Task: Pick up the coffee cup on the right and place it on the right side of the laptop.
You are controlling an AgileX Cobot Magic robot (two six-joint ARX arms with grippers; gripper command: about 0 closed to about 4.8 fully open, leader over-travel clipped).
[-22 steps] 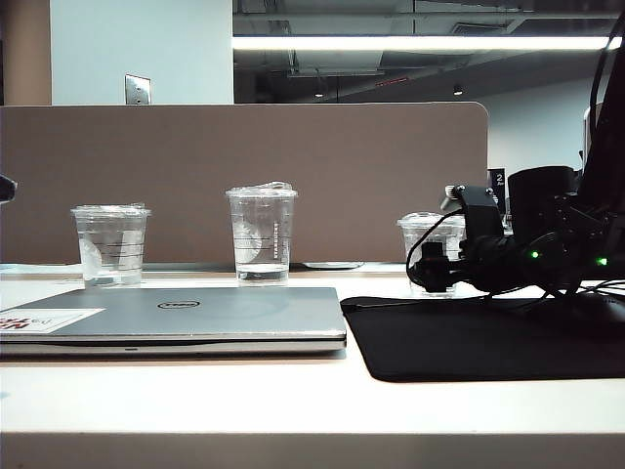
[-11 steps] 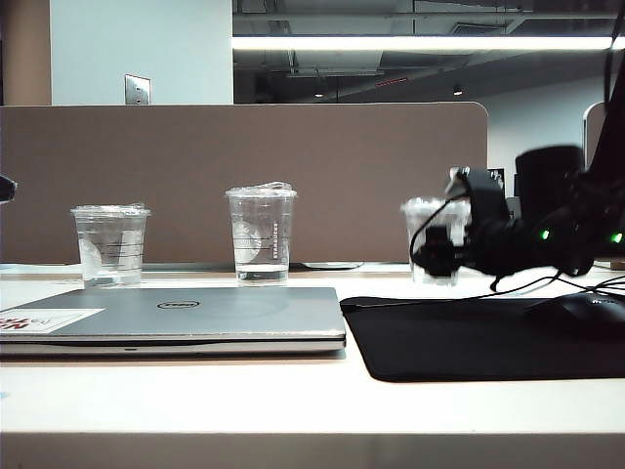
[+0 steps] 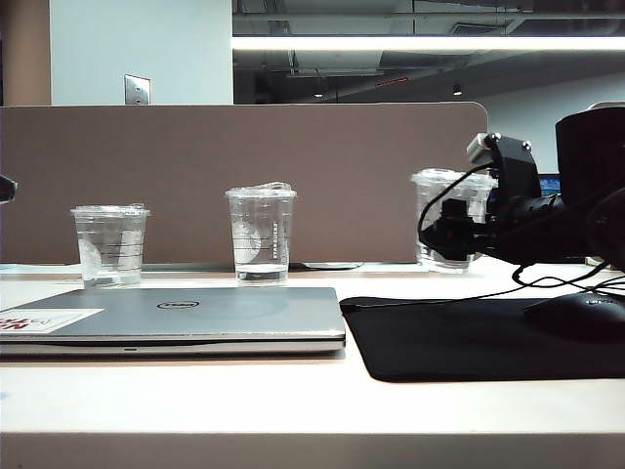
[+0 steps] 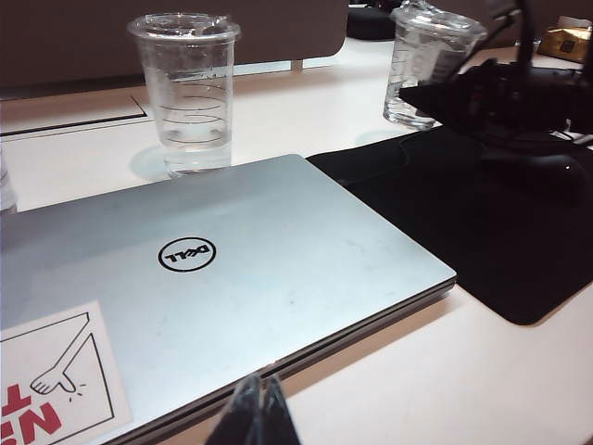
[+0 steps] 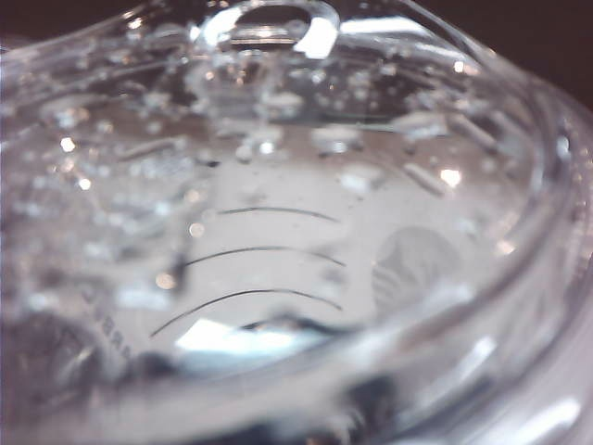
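Observation:
The coffee cup is a short clear lidded cup, held a little above the table at the right, behind the black mouse mat. My right gripper is shut on its side; the cup fills the right wrist view, hiding the fingers. From the left wrist the same cup shows beyond the mat. The closed silver laptop with its Dell logo lies flat at the left. My left gripper hangs shut and empty over the laptop's front edge.
Two other clear cups stand behind the laptop, one at the left and a taller one in the middle. A black mouse sits on the mat's right part. A brown partition closes off the back.
My right gripper has risen and shifted slightly right, and the coffee cup has come up off the table with it. The left arm, laptop and other cups have stayed put.

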